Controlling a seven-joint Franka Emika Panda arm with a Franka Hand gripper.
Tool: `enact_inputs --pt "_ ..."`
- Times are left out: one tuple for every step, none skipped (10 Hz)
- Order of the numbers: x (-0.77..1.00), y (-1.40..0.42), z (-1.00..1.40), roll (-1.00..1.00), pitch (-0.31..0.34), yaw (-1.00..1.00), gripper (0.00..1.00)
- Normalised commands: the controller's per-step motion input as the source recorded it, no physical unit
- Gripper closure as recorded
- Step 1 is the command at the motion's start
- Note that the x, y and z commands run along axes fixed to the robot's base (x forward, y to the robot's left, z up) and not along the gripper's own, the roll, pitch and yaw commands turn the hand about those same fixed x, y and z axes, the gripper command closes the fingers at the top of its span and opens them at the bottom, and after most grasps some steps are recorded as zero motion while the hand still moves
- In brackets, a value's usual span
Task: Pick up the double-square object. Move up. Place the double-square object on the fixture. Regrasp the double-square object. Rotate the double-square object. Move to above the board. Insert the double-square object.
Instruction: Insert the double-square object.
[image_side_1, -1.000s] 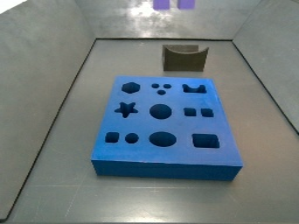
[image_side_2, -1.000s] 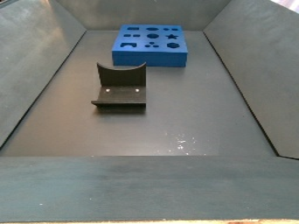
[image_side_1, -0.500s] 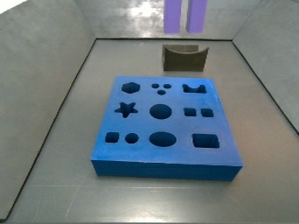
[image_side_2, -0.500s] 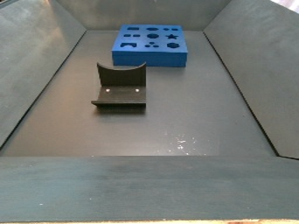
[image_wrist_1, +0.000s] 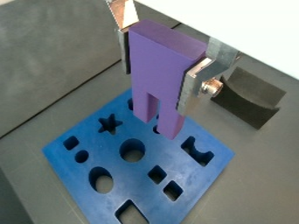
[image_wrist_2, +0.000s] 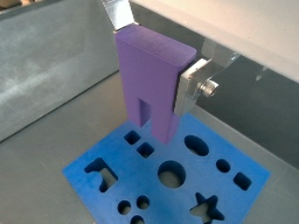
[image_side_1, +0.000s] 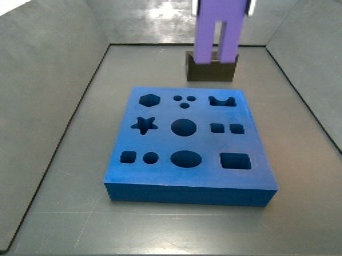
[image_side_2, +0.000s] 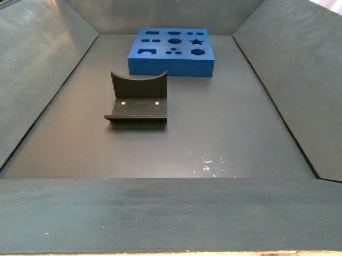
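Both wrist views show my gripper (image_wrist_1: 163, 52) clamped on the double-square object (image_wrist_1: 160, 79), which hangs upright above the board (image_wrist_1: 87, 166). The fixture (image_side_1: 210, 70) stands just beyond the board

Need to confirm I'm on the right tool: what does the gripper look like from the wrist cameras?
The gripper has two flat silver metal finger plates. In both wrist views, one plate carries a round silver bolt head on its outer face. No cables or markings show, and the arm itself is out of view.
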Motion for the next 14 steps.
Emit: enact_inputs --pt "0.48 -0.04 -0.37 0.2 0.246 0.0 1.0" --pt "0.47 -0.04 -0.37 0.18 0.323 0.0 1.0" --pt "0.49 -0.07 -0.37 0.17 0.331 0.0 1.0" --pt "0.49 -0.1 -0.39 0.16 0.311 0.0 1.0" --pt "0.52 -0.14 -0.38 0.13 0.226 0.0 1.0" --pt "0.42 -0.2 -0.35 0.07 0.054 0.0 1.0" --pt "0.42 -0.23 -0.36 0.08 0.0 0.0 1.0" --pt "0.44 -0.2 -0.41 0.11 0.0 0.0 1.0" --pt "0.37 -0.2 -0.42 0.18 0.0 0.0 1.0" --pt "0.33 -0.17 -0.43 0.21 0.0 0.0 1.0" --pt "0.32 -0.15 -0.44 0.21 0.0 0.0 1.0" --pt "0.27 -0.14 -0.43 0.23 0.0 0.0 1.0" --pt "0.14 -0.09 -0.38 0.18 0.0 0.0 1.0" --pt "0.0 0.0 -0.06 0.0 -0.006 0.0 1.0"
